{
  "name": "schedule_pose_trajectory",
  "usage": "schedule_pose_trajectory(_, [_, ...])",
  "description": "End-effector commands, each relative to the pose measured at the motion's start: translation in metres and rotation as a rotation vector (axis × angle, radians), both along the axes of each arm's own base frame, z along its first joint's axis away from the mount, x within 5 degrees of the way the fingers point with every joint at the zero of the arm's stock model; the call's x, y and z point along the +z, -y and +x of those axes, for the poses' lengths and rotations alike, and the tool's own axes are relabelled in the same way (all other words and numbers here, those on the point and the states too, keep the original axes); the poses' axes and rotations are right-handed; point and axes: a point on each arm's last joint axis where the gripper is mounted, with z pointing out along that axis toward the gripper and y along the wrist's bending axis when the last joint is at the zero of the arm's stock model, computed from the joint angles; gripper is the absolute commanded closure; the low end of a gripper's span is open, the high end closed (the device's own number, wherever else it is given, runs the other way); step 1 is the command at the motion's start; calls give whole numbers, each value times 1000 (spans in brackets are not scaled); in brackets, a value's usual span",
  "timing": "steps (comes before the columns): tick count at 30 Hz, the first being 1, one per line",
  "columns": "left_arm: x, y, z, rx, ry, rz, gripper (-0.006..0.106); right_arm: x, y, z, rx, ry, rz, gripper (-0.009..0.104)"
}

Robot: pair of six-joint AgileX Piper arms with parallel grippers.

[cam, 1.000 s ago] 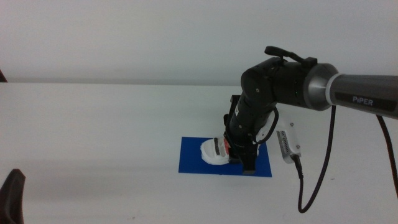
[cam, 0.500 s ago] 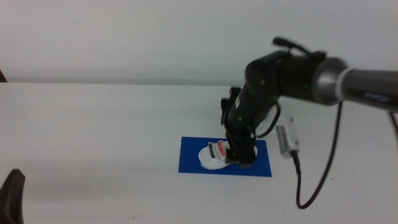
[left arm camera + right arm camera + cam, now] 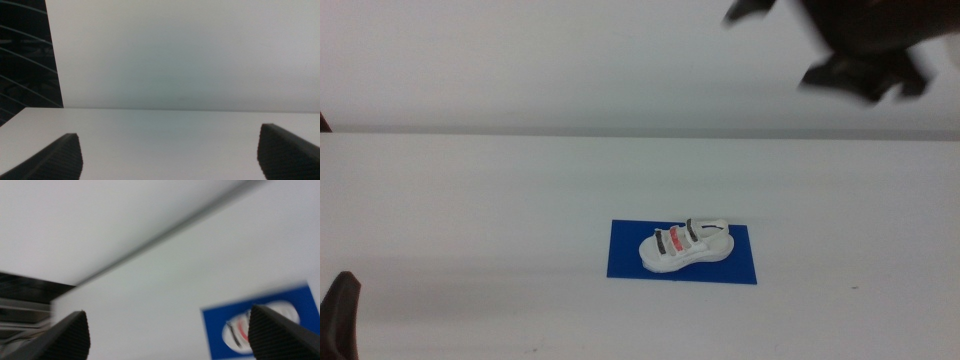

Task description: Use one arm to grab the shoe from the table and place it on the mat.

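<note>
The white sandal with dark and red-pink straps lies on its sole on the blue mat, in the middle of the white table. The right arm is a dark blur high at the picture's top right, far above and clear of the shoe. In the right wrist view my right gripper is open and empty, with the mat and the shoe blurred far below it. My left gripper waits at the bottom left edge. In the left wrist view it is open and empty.
A pale wall rises behind the table's far edge. A dark area shows beside the wall in the left wrist view. Nothing else stands on the table.
The right gripper has let go of the shoe and risen fast up and to the right, away from the mat. The shoe now lies alone on the mat. The left arm has not moved.
</note>
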Motion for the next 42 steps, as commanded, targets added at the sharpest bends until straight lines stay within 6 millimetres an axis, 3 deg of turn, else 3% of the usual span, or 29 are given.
schedule_pose_trajectory(1, [-11, 0, -1, 2, 16, -7, 7, 29, 16, -19, 43, 139, -10, 11])
schedule_pose_trajectory(4, [-11, 0, -1, 2, 16, -7, 7, 56, 37, -38, 69, 328, -131, 11])
schedule_pose_trajectory(6, [-11, 0, -1, 2, 16, -7, 7, 67, 56, -53, 142, 431, -403, 11])
schedule_pose_trajectory(8, [-11, 0, -1, 2, 16, -7, 7, 71, 74, -70, 142, 404, -525, 11])
schedule_pose_trajectory(13, [-11, 0, -1, 2, 16, -7, 7, 72, 116, -114, 59, 279, -626, 11])
schedule_pose_trajectory(17, [-11, 0, -1, 2, 16, -7, 7, 57, 144, -161, 160, 381, -721, 11])
schedule_pose_trajectory(24, [-11, 0, -1, 2, 16, -7, 7, -15, 172, -211, 188, 536, -706, 11])
schedule_pose_trajectory(27, [-11, 0, -1, 2, 16, -7, 7, -37, 178, -220, 147, 644, -676, 11])
schedule_pose_trajectory(31, [-11, 0, -1, 2, 16, -7, 7, -54, 198, -221, -91, 620, -683, 11])
schedule_pose_trajectory(33, [-11, 0, -1, 2, 16, -7, 7, -58, 200, -220, -112, 608, -689, 11])
schedule_pose_trajectory(35, [-11, 0, -1, 2, 16, -7, 7, -63, 197, -219, -78, 608, -698, 11])
schedule_pose_trajectory(40, [-11, 0, -1, 2, 16, -7, 7, -83, 174, -217, 226, 693, -787, 11])
schedule_pose_trajectory(42, [-11, 0, -1, 2, 16, -7, 7, -93, 172, -217, 244, 713, -786, 11])
